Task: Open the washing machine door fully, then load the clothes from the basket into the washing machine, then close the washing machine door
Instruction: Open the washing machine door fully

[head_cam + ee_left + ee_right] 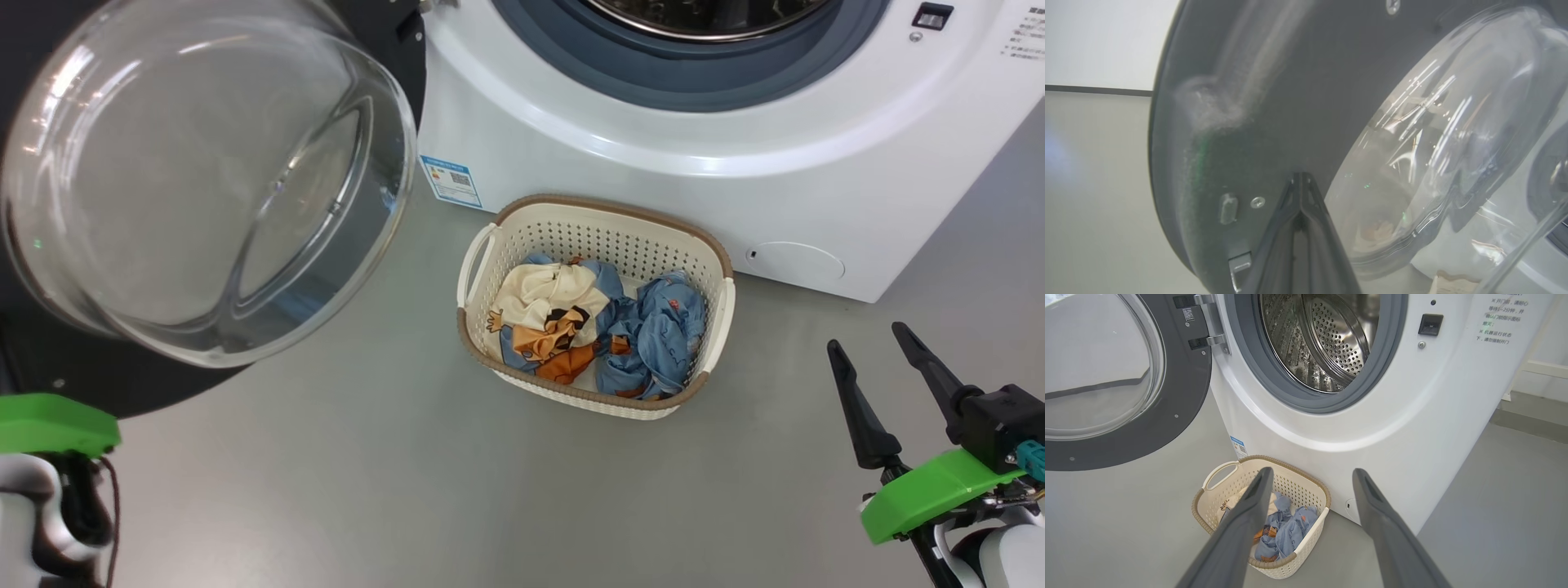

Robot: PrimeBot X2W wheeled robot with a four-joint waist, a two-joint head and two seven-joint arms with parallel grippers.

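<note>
**Grey floor, door swung wide, laundry waiting**

A smooth grey floor [326, 490] runs up to the white washing machine [653, 180] along the top of the head view. The washing machine door [204, 180] fills the upper left, swung out on its hinge so the steel drum [1323, 339] stands exposed. In the left wrist view the left gripper [1300, 179] has its fingers pressed together, empty, tips right at the door's dark inner face. It seems placed to push the door wider, though I cannot tell if it touches. The basket [722, 261] sits at frame centre, just in front of the machine, with the clothes [588, 327] heaped inside, handy to the opening. At lower right the right gripper [865, 336] hangs with fingers spread apart, empty, probably ready to reach for a garment.
</note>
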